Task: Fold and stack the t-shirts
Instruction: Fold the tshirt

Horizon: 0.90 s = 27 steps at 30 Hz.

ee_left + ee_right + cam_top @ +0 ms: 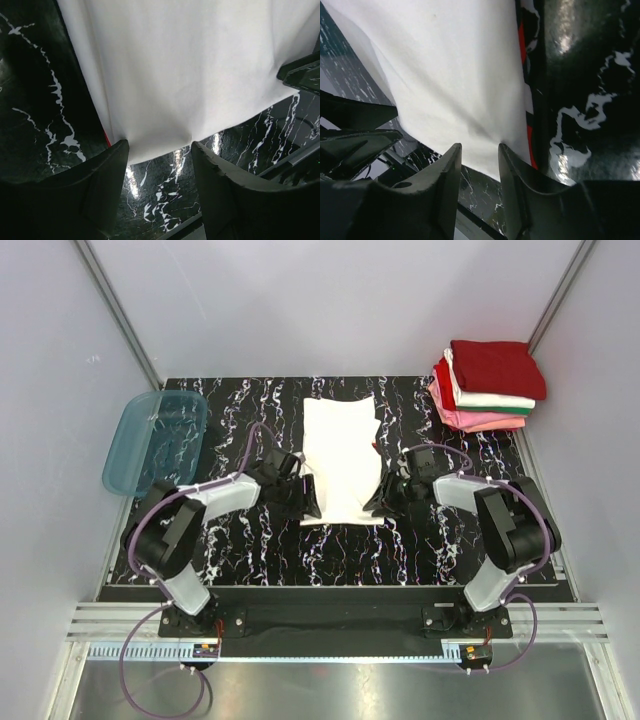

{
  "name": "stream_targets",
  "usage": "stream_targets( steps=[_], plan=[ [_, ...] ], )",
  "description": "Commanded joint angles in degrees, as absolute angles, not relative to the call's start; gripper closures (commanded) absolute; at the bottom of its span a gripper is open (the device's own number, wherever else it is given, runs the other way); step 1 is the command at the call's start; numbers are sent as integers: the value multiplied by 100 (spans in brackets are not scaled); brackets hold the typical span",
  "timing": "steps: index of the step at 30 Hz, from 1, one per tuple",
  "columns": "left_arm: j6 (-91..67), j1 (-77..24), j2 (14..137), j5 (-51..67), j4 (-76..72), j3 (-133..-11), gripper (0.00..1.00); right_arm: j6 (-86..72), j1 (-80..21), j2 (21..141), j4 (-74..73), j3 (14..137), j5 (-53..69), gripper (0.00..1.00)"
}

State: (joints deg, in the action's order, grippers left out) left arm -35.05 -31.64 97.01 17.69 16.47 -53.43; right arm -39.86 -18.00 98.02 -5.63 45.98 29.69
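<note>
A white t-shirt [340,455], folded lengthwise into a narrow strip, lies flat on the black marbled mat [250,550] in the middle. A little red print shows at its right edge [522,45]. My left gripper [300,496] is at the shirt's near left corner, and my right gripper [386,498] is at its near right corner. In the left wrist view the gripper [160,148] is open, with the shirt's hem [185,65] reaching just between the fingertips. In the right wrist view the gripper [480,148] is open more narrowly, with the hem [445,75] between its tips.
A stack of folded shirts [490,388], dark red on top of white and pink, sits at the far right corner. A translucent teal tub [155,440] stands at the far left. Grey walls close in the sides and back.
</note>
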Motion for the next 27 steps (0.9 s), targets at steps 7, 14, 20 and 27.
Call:
stream_targets(
  steps=[7,14,20,27],
  plan=[
    [-3322,-3234,8114,457,3041,-4958,19,-3428,-1819,8000,-2644,4992,1838,27],
    [-3936,-3234,7366,913,2060,-3975,12,-4007,-1828,7374,-2603,4229,1828,24],
    [-4657,-3234,7558,1274,706,-3209,16,-4140,-1819,7926,-1882,3797,2127,26],
    [-4904,-3234,8120,1222,159,-3077,21,-4148,-1819,8771,-1284,3850,2223,29]
  ],
)
